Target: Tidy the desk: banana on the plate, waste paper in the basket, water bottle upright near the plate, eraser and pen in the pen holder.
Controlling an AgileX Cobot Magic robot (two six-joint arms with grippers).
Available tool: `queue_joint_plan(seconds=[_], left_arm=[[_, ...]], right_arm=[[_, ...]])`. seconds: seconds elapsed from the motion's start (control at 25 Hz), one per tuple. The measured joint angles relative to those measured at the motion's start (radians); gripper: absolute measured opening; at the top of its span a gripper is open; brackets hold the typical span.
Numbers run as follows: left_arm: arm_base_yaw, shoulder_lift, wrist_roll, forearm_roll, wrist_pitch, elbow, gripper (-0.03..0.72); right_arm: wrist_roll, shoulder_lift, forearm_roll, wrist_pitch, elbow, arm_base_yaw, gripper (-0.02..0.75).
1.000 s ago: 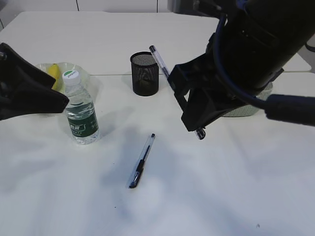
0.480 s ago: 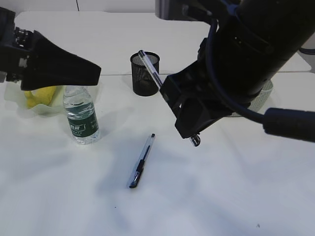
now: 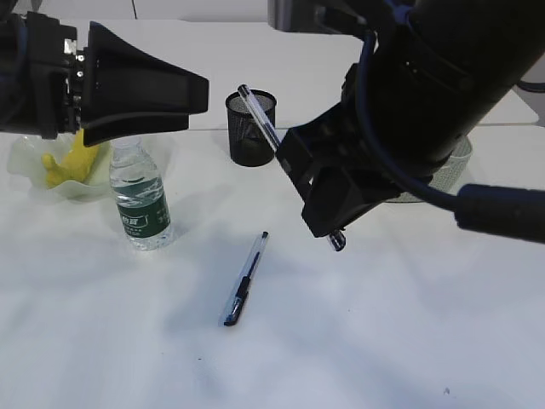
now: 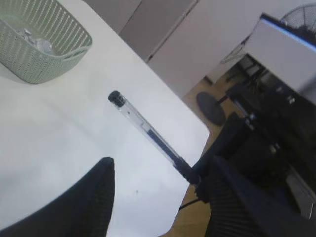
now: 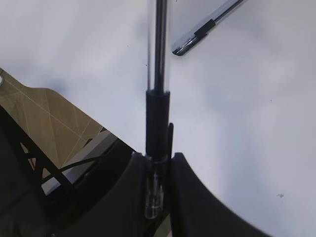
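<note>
My right gripper point(image 3: 330, 217) point(image 5: 158, 158) is shut on a clear pen point(image 3: 264, 119) point(image 5: 158, 74) near its lower end. The pen tilts up to the left, and its top hangs high in front of the black mesh pen holder point(image 3: 250, 128). A second pen point(image 3: 245, 279) point(image 5: 207, 27) lies flat on the table in front. The water bottle point(image 3: 140, 200) stands upright beside the plate point(image 3: 25, 158), which holds the banana point(image 3: 72, 162). My left gripper point(image 3: 200, 94) point(image 4: 160, 165) hovers open and empty above the bottle. The eraser is out of view.
The green basket point(image 4: 39, 44) point(image 3: 460, 162) sits at the back right behind my right arm, with crumpled paper point(image 4: 34, 37) inside. In the left wrist view the held pen point(image 4: 143, 123) crosses the frame, and the table's far edge lies beyond it.
My left arm has swung in from the left edge to above the bottle. The right gripper carried the pen slightly left toward the holder, then held still.
</note>
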Motion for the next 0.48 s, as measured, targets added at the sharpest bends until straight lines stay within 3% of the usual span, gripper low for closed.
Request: queue_joint_plan(seconds=[0.24, 0.48], left_arm=[[-0.033, 0.0, 0.046, -0.241, -0.039, 0.123, 0.425], [-0.132, 0.0, 0.094, -0.303, -0.112, 0.142, 0.425]], right_arm=[[0.002, 0.0, 0.004, 0.0, -0.033, 0.0, 0.069], [0.003, 0.0, 0.039, 0.002, -0.035, 0.0, 0.069]])
